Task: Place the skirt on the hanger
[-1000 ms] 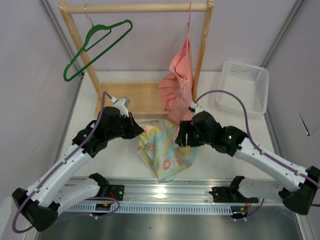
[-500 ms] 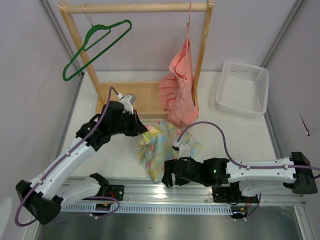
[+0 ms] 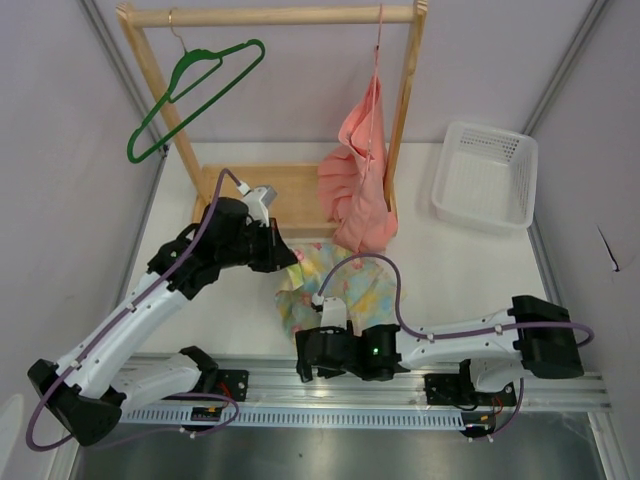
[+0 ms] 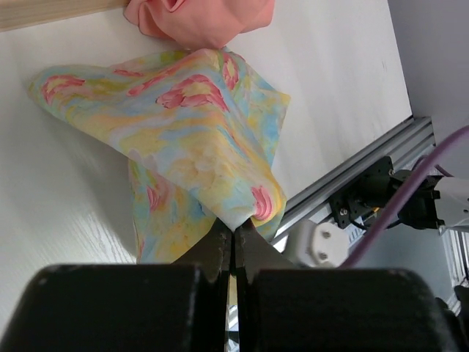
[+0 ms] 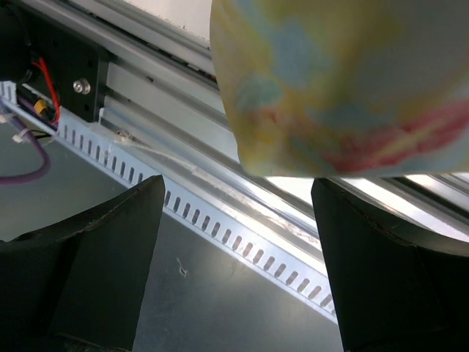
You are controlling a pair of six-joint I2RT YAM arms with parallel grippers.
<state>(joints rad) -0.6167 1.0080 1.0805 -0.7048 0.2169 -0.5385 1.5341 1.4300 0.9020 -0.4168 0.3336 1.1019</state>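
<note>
The skirt (image 3: 345, 283), pastel yellow, mint and blue with pink flowers, lies crumpled on the white table in front of the rack. My left gripper (image 3: 287, 257) is shut on its upper left corner; in the left wrist view the cloth (image 4: 183, 125) drapes away from the pinched tips (image 4: 234, 235). My right gripper (image 3: 304, 358) sits low over the front rail, just below the skirt's near end, open with nothing between its fingers. In the right wrist view the skirt's hem (image 5: 344, 81) hangs above the open gap (image 5: 236, 183). The dark green hanger (image 3: 190, 85) hangs tilted on the wooden bar, far left.
A salmon-pink ruffled garment (image 3: 360, 180) hangs from the wooden rack (image 3: 280, 15) just behind the skirt. A white basket (image 3: 485, 175) stands at the back right. The slotted aluminium rail (image 5: 183, 169) runs along the table's near edge under my right gripper.
My right arm swung from the skirt's right edge down to the front rail, its jaws opening wider. The left gripper stayed shut on the skirt corner, shifting slightly right and up.
</note>
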